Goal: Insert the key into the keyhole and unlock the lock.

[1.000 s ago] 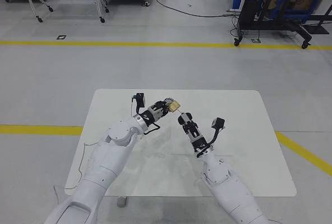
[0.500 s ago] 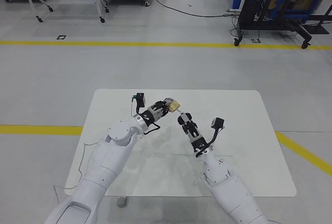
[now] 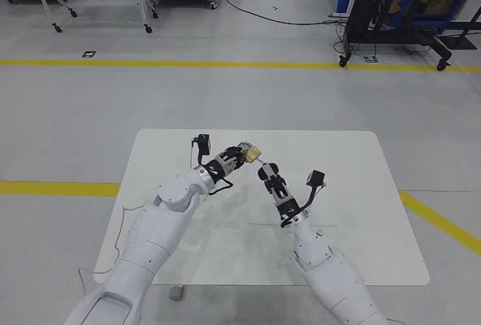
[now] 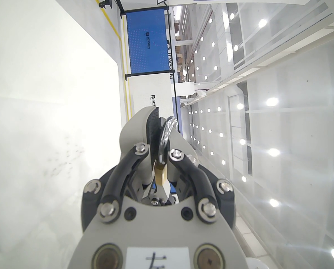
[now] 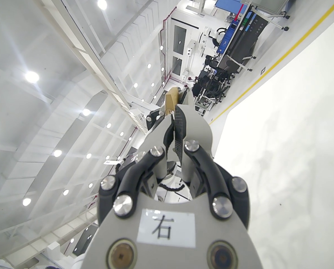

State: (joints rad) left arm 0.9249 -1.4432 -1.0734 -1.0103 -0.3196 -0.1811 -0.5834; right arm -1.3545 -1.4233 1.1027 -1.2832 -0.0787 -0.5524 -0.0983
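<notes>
Closely lined up: pinches key [image 5: 171, 113] in right gripper [image 3: 265, 170], aimed toward 11 o'clock at lock [image 3: 253, 152] clamped in left gripper [image 3: 242, 153]; tip at keyhole, depth unclear.

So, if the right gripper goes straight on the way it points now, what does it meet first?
Most likely the brass padlock, held in the left gripper directly ahead of the right gripper. The key it holds would touch the padlock first, though depth is unclear.

The small brass padlock [image 3: 254, 151] in the left pincer [image 3: 242, 153] sits just ahead of the right pincer [image 3: 266, 170], blocking that way; beneath and outward of both pincers spreads broad white tabletop [image 3: 354, 219].
</notes>
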